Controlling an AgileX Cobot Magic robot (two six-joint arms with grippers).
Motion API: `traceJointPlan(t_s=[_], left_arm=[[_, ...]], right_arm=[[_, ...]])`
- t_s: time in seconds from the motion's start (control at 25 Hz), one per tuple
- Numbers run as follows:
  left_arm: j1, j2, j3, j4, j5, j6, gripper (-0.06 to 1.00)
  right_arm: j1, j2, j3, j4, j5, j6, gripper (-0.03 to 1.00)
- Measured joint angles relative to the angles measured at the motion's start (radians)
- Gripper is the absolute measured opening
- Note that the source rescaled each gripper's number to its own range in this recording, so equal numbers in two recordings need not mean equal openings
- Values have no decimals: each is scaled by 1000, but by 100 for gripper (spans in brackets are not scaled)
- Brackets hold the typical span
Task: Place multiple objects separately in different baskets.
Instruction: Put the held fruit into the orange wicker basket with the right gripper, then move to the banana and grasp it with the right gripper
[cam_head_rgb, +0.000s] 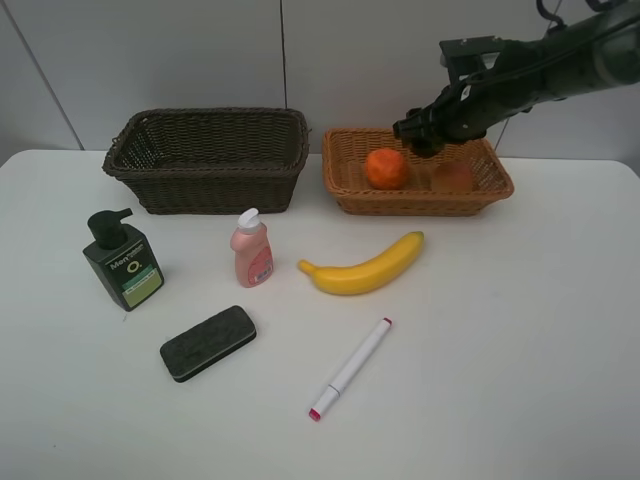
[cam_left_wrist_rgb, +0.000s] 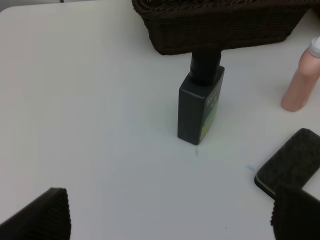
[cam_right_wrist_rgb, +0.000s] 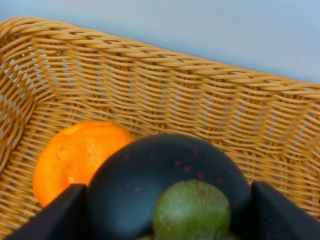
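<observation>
My right gripper hangs over the light tan basket, shut on the dark mangosteen, whose green cap faces the wrist camera. In that basket lie the orange and a red-orange round fruit. The dark brown basket stands to its left. On the table are the banana, green pump bottle, pink bottle, black eraser and marker. My left gripper is open above the table, short of the pump bottle, with nothing between its fingers.
The white table has bare room at the right and along the front. A pale wall stands right behind both baskets. In the left wrist view, the eraser lies close to one finger and the pink bottle stands beyond it.
</observation>
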Motion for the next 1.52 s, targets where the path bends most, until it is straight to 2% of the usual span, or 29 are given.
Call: traceJointPlan(t_s=[0.08, 0.2, 0.44, 0.64, 0.76, 1.04, 1.36, 1.52], left_arm=[[0, 0, 0, 0, 0, 0, 100], [0, 0, 0, 0, 0, 0, 100], [0, 0, 0, 5, 0, 0, 100], [0, 0, 0, 0, 0, 0, 100], [0, 0, 0, 0, 0, 0, 100], [0, 0, 0, 0, 0, 0, 100], [0, 0, 0, 0, 0, 0, 100], [0, 0, 0, 0, 0, 0, 100]], right_arm=[[0, 0, 0, 0, 0, 0, 93], [0, 0, 0, 0, 19, 0, 97], [0, 0, 0, -5, 38, 0, 98], [1, -16, 0, -61, 92, -21, 98], [1, -69, 0, -88, 146, -86, 98], [66, -289, 0, -106, 365, -402, 98], [211, -378, 0, 16, 666, -611, 98], [275, -376, 0, 27, 716, -674, 98]])
